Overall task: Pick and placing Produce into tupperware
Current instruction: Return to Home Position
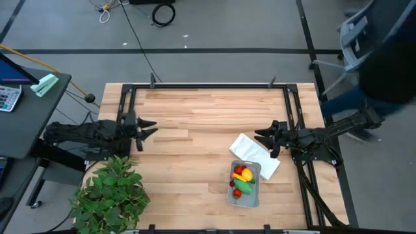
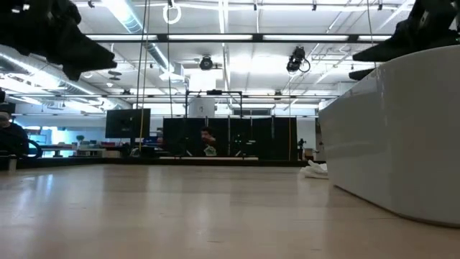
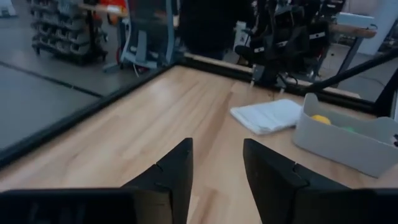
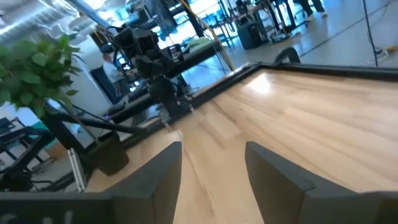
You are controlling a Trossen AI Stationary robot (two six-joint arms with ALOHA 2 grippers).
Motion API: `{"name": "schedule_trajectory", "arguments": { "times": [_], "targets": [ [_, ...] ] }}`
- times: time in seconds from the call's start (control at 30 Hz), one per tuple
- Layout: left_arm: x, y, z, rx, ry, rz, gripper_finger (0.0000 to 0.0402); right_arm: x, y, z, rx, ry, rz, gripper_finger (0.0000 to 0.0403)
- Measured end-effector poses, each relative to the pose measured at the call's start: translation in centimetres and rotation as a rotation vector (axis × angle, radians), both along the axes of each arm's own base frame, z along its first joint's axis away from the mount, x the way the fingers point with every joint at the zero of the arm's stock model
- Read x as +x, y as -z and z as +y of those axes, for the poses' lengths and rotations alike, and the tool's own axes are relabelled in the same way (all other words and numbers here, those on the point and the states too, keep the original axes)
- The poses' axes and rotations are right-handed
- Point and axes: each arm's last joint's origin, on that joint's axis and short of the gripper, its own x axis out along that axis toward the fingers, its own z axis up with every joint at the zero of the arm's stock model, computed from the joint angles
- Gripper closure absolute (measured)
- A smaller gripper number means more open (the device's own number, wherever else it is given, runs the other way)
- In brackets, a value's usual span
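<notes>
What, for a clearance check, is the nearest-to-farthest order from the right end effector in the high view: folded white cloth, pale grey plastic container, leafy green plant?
1. Folded white cloth, beside the right end effector.
2. Pale grey plastic container, just beyond the cloth.
3. Leafy green plant, far across, by the left arm.

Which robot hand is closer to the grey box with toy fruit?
Right. The right gripper is by the white cloth next to the grey box; the left gripper is far across the table, near the plant.
</notes>
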Motion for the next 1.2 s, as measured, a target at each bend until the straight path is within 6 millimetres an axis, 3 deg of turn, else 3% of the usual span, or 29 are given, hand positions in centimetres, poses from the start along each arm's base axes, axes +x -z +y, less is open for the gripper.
{"name": "schedule_trajectory", "arguments": {
  "times": [0.43, 0.7, 1.2],
  "targets": [
    [0.9, 4.9, -0.1, -0.064, -0.017, 0.101, 0.0262, -0.1, 0.8, -0.1, -0.027, 0.029, 0.038, 0.0218],
    [1.1, 5.0, -0.1, -0.032, -0.009, 0.096, 0.0254, -0.1, 0.9, -0.1, -0.042, 0.029, 0.051, 0.0218],
    [1.6, 5.9, -0.4, 0.097, 0.083, 0.251, 0.0258, 0.0, 0.8, -0.1, -0.042, 0.029, 0.072, 0.0218]
  ]
}}
